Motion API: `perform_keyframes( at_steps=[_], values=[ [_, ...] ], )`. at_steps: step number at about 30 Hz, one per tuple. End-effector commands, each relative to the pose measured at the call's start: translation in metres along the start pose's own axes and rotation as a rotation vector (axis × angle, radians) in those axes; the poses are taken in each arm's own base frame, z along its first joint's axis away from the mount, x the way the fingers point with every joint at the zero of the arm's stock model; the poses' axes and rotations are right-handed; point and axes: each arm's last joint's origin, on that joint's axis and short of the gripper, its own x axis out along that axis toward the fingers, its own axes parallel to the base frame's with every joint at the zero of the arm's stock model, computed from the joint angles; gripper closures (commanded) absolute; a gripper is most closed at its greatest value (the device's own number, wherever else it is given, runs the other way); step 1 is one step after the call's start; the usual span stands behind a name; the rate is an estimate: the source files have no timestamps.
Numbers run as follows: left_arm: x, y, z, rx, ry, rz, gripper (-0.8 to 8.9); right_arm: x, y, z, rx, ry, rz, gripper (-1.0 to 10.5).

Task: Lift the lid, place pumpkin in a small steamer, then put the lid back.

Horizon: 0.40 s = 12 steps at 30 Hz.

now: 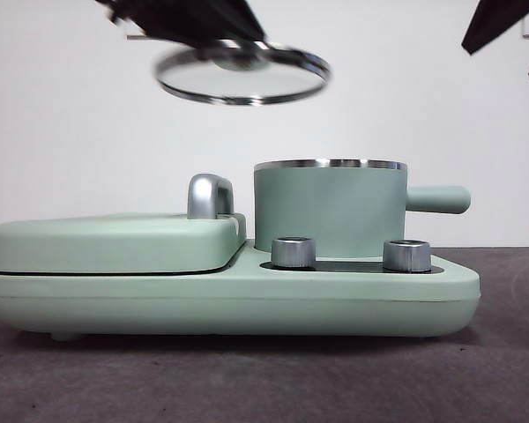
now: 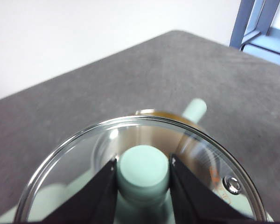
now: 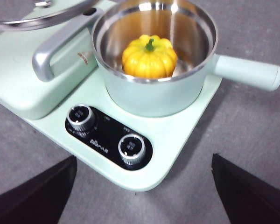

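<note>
The pumpkin [image 3: 149,57] already sits inside the steamer [image 1: 328,210], which stands on the base [image 1: 238,295] behind two knobs [image 1: 293,252] toward the bench's near edge. The right end effector [image 3: 144,196] hangs wide open and empty above it. Behind and higher, the left end effector [image 2: 143,179] pinches the lid [image 1: 241,74] by its knob, tilted and off to one side of the pot. Lowered crooked, its rim could catch the steamer's edge and slip free

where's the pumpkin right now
The pumpkin sits upright inside the small steamer, seen in the right wrist view; the front view hides it behind the pot wall. The lid hangs above in the left gripper.
</note>
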Motion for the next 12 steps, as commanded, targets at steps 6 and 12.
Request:
perform_keyframes(
  at_steps=[6,12],
  values=[
    [0.052,-0.007,-0.008,0.027,-0.084,-0.032,8.03,0.002,0.001,0.000,0.015,0.012,0.005,5.0],
    [0.081,-0.008,-0.008,0.029,-0.062,-0.038,8.03,0.002,0.001,-0.001,0.015,0.021,0.004,5.0]
  ],
)
